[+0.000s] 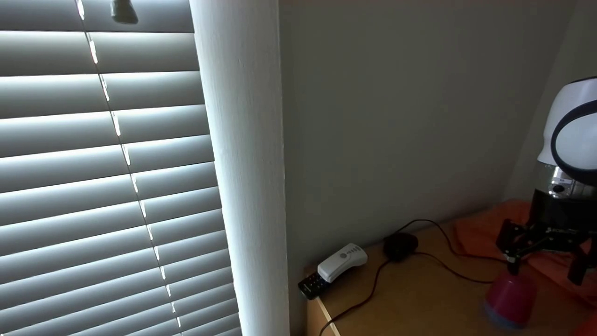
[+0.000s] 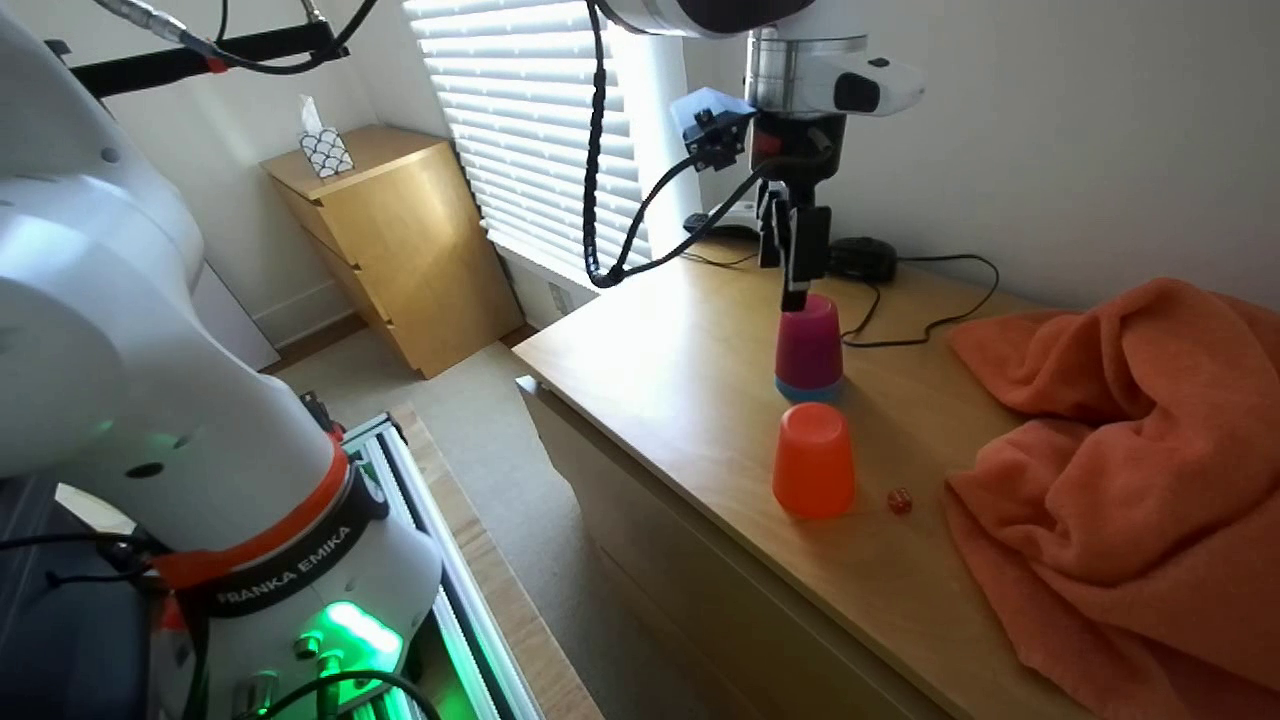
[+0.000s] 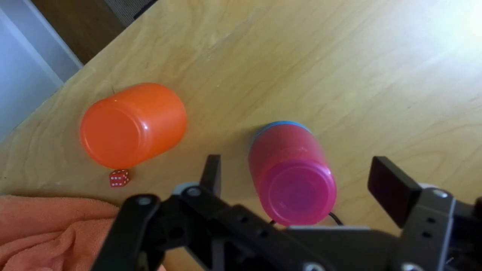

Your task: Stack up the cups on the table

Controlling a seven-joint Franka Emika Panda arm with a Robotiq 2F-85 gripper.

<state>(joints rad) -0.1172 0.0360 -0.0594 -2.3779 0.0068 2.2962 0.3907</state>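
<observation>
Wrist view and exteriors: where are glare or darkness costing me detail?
Wrist view: glare whitens the tabletop at upper right, away from the magenta cup. Both exterior views: window blinds glow brightly. In an exterior view, the hand is dark, with little detail.

Blue cup (image 2: 808, 393) mstly hidden, orng cloth (image 2: 1120, 540) cropped

Below my matt gripper (image 3: 296, 176): glossy plastic pink cup (image 3: 292, 177), smooth wood tabletop (image 3: 339, 79); off beside me: glossy orange cup (image 3: 133, 126), fuzzy cloth (image 3: 56, 229).
</observation>
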